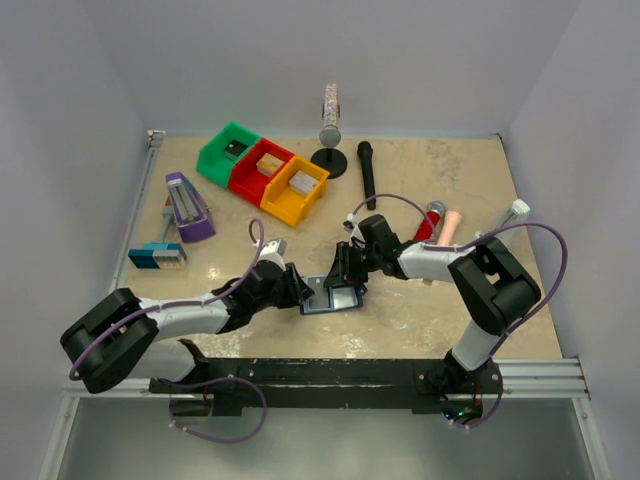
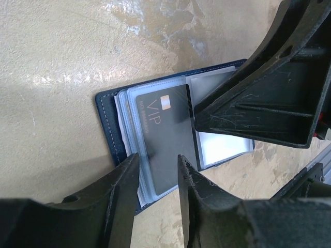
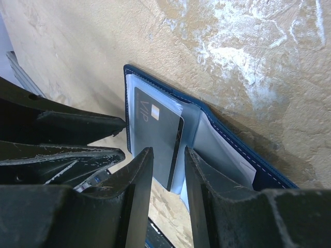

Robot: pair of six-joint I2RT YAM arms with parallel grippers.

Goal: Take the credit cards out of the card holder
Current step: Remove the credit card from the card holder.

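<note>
Found the card holder (image 1: 338, 300) spread open on the desk (image 1: 450, 170), just 6 o'clock of centre, with the black credit card (image 2: 165, 139) tucked in its clear sleeve (image 2: 150, 89). Saw left gripper (image 2: 158, 163) at its 9 o'clock, right gripper (image 3: 168, 155) at 1 o'clock, both narrowly parted, clamping nothing visibly. Judged the card thin, stiff, slick: best pinched at the sleeve's mouth, floppy holder pinned flat
</note>
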